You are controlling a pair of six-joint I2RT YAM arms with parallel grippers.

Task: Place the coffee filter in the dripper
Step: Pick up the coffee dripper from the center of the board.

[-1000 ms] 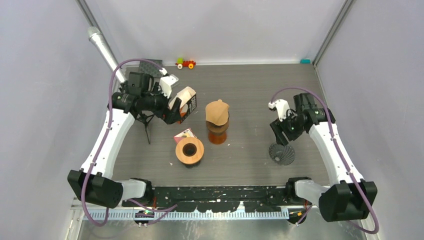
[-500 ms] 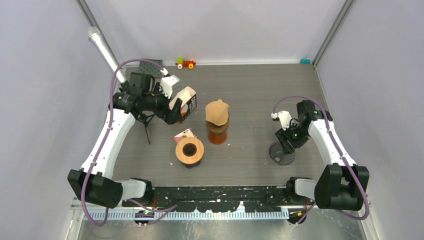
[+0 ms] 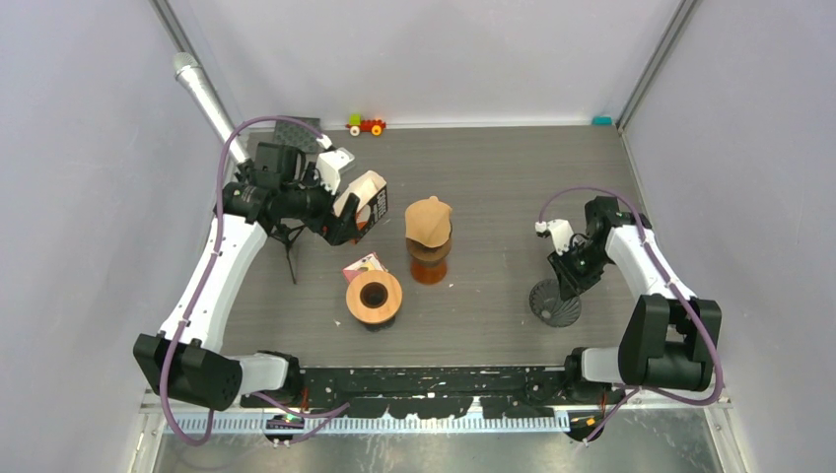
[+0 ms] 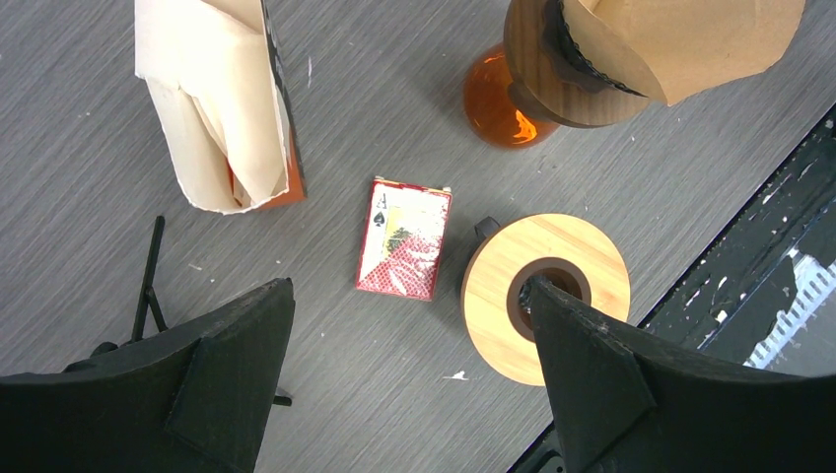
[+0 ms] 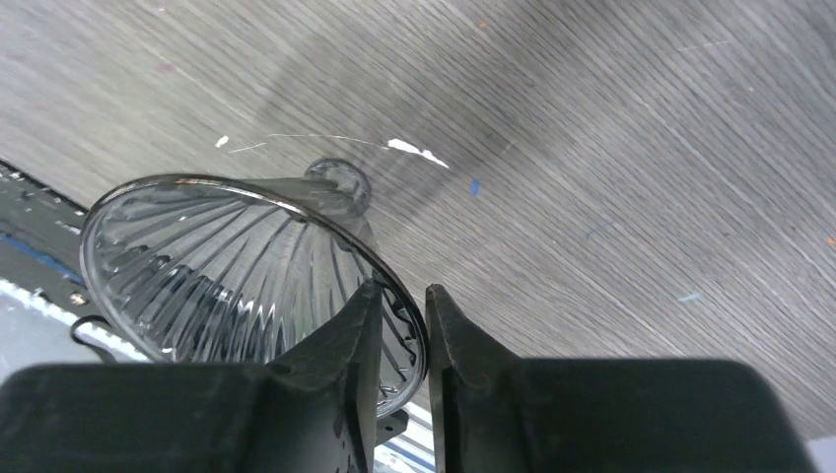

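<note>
right tool (image 5: 402, 294) straddles the dripper (image 5: 227, 266) rim by the worktop's (image 3: 493, 177) front-right edge, jaws nearly together, can't tell if pinching | left tool (image 4: 411, 296) wide open, empty | coffee filter (image 3: 428, 222) sits on the carafe (image 3: 429, 264) mid-worktop, well apart from both tools

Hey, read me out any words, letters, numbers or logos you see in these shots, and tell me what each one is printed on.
"A", with a spade mark under it: corner of the red card pack lying on the table.
White lettering on the dark side of the filter box: too small to read.
Glass dripper and wooden ring: no text visible.
</note>
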